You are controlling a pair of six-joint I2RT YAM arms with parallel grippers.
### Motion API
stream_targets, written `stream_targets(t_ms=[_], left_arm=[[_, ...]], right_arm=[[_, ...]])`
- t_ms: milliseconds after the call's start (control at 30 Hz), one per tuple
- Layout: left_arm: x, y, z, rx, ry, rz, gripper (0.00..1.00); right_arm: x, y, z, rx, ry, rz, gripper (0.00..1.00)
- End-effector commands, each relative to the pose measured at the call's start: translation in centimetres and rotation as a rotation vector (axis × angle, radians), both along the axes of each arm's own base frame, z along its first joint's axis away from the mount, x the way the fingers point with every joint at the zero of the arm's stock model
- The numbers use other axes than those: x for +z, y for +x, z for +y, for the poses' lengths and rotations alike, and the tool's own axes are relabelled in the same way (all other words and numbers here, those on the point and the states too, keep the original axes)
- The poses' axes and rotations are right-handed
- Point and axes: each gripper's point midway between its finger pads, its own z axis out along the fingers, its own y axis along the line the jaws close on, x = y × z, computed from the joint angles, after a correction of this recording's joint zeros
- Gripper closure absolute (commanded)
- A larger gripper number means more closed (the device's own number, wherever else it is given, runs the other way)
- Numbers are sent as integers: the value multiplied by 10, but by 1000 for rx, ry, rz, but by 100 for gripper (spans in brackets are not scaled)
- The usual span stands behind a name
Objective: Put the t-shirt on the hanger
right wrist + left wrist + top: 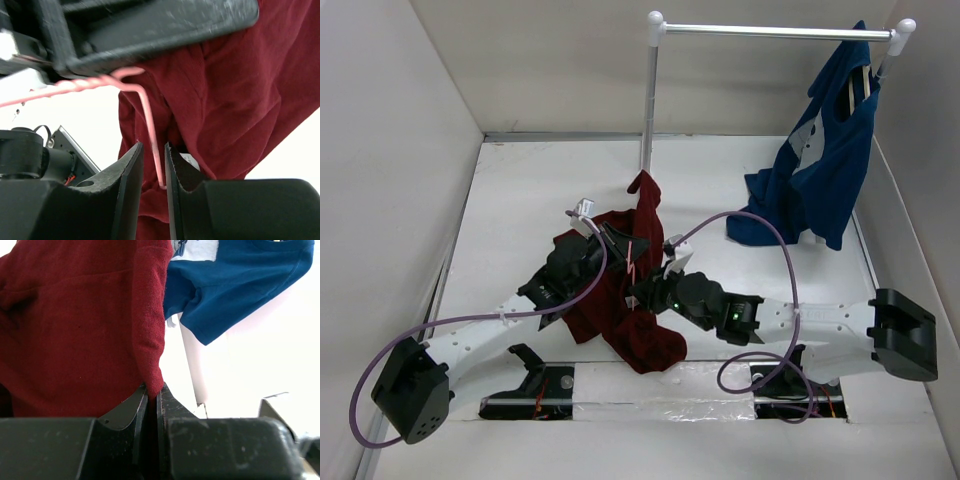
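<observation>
While my left claw (152, 391) pinches the t-shirt (620, 305) edge, its length running near-to-far over the table (520, 190), my right claw (154, 150) is closing on the hanger (149, 117) wire (hook pointing down)

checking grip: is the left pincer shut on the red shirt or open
Shut on the t-shirt: left wrist view shows the left pincer with jaws nearly together, maroon cloth pinched between.

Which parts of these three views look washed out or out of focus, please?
Top external: evenly lit, the dark red cloth t-shirt sharp. Left wrist: white backdrop blown out behind the navy-blue garment. Right wrist: thin pink wire hanger slightly soft, background overexposed.
</observation>
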Motion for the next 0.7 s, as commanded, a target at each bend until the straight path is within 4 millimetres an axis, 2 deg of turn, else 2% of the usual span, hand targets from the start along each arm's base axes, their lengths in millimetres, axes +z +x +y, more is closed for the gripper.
stream_targets(t_ms=[0, 233, 300, 333, 367, 467, 500, 533, 600, 633, 667], left_arm=[[38, -3, -2, -12, -93, -85, 100], [37, -3, -2, -10, -96, -84, 100], [36, -2, -3, -12, -83, -76, 100], [35, -2, -3, -12, -76, -76, 100], [37, -2, -2, -9, -80, -80, 100], [35, 0, -2, -9, -52, -95, 98], [42, 3, -2, -2, -41, -109, 92], [36, 5, -1, 4, 0, -97, 78], [40, 12, 0, 22, 45, -118, 64], [39, 17, 5, 56, 62, -122, 51], [42, 18, 6, 68, 67, -133, 45]], right_arm=[[15, 5, 7, -11, 82, -6, 71], [8, 3, 15, 27, 101, 2, 72], [9, 2, 16, 28, 120, 6, 80], [3, 0, 14, 30, 117, 11, 86], [7, 0, 14, 33, 141, 2, 96], [7, -2, 8, 30, 152, 8, 100], [7, -3, 6, 27, 157, 15, 100], [11, -4, 3, 26, 167, 14, 100], [7, -7, -1, 33, 156, 20, 100], [8, -8, -2, 35, 155, 21, 100], [9, -10, -5, 39, 152, 23, 100]])
